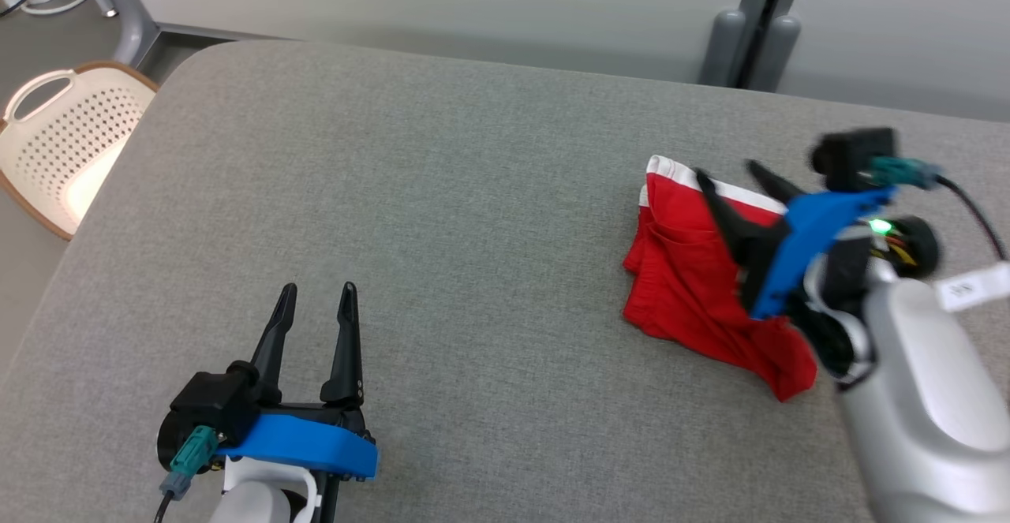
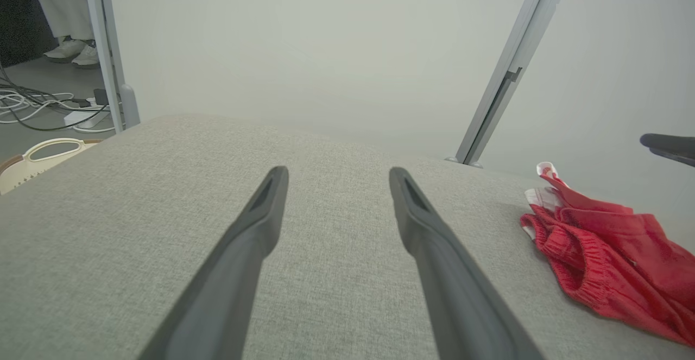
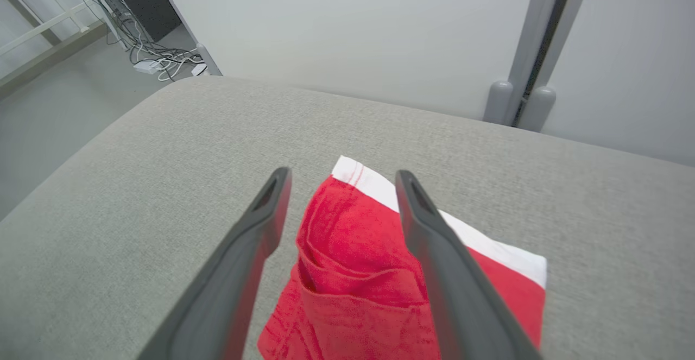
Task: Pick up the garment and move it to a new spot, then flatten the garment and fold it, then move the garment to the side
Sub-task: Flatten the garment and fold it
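The right gripper (image 1: pixel 727 178), blurred in the head view, has its fingers spread and holds nothing. It hides the right part of the red garment (image 1: pixel 682 270), but the tips are clear of the cloth. In the right wrist view the crumpled garment lies under and between the fingers, cut off at the bottom, while the left gripper (image 1: pixel 318 290), also parted and empty, is well apart to the left over the grey table (image 1: pixel 442 192).

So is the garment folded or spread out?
Folded, roughly: the garment lies as a compact, layered bundle with rumpled edges, not spread flat.
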You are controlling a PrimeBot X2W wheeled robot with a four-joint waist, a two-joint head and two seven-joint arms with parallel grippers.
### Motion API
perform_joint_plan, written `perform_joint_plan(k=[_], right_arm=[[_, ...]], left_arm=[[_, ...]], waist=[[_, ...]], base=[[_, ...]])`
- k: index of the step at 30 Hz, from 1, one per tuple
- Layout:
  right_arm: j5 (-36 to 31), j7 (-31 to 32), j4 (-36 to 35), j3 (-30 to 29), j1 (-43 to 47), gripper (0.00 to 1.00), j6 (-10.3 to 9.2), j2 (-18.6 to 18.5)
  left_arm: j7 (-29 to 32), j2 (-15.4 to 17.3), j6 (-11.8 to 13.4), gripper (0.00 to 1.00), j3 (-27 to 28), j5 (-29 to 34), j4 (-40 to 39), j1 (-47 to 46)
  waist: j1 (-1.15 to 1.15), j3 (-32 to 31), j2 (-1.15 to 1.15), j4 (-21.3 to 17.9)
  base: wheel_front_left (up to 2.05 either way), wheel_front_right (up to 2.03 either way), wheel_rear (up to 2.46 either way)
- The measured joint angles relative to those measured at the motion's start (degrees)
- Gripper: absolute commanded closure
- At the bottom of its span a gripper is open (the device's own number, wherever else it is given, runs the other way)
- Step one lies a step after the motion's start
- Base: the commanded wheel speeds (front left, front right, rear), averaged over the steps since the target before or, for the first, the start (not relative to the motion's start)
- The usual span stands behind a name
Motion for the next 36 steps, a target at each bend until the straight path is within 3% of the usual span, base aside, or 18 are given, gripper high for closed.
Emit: perform_joint_plan(k=[8, 17, 18, 19, 20, 21, 30, 36], right_arm=[[-9.0, 0.6, -4.8, -12.5, 8.8, 0.0, -0.01, -5.0], [-13.1, -0.6, -1.8, -13.6, 11.7, 0.0, -0.01, -5.2], [-13.1, -1.1, -1.2, -13.2, 11.6, 0.08, -0.01, -5.2], [-13.1, -1.4, -0.5, -12.6, 11.5, 0.6, -0.01, -5.1], [-13.2, -1.5, 0.1, -11.8, 11.3, 0.86, -0.01, -5.0], [-13.2, -1.7, 0.7, -10.9, 11.0, 1.0, -0.01, -4.9], [-13.0, -2.4, 6.6, -0.8, 7.8, 1.0, -0.01, -3.7], [-8.1, -1.1, 6.2, 10.9, 7.1, 1.0, -0.01, -0.6]], left_arm=[[0.0, 0.5, 0.0, 0.0, 0.9, 0.9, -0.4, 0.4], [0.0, 2.6, -0.2, 0.0, -0.4, 2.5, 0.7, -2.3], [0.0, 2.8, -0.2, 0.0, -0.5, 2.6, 0.8, -2.6], [0.0, 2.9, -0.2, 0.0, -0.5, 2.7, 1.0, -2.8], [0.0, 3.0, -0.2, 0.0, -0.6, 2.7, 1.1, -3.0], [0.0, 3.2, -0.2, 0.0, -0.6, 2.7, 1.2, -3.2], [0.0, 3.5, -0.2, 0.0, -1.2, 2.2, 1.6, -3.3], [0.0, 3.6, -0.2, 0.0, -1.2, 1.8, 2.1, -2.6]], waist=[[0.0, -0.5, 0.0, -2.3], [0.0, 1.2, 0.0, -2.9], [0.0, 1.3, 0.0, -2.9], [0.0, 1.4, 0.0, -2.9], [0.0, 1.4, 0.0, -2.9], [0.0, 1.4, 0.0, -2.9], [0.0, 1.0, 0.0, -2.5], [0.0, 0.2, 0.0, -2.0]], base=[[0.0, 0.0, 0.0], [0.0, 0.0, 0.0], [0.0, 0.0, 0.0], [0.0, 0.0, 0.0], [0.0, 0.0, 0.0], [0.0, 0.0, 0.0], [0.0, 0.0, 0.0], [0.0, 0.0, 0.0]])
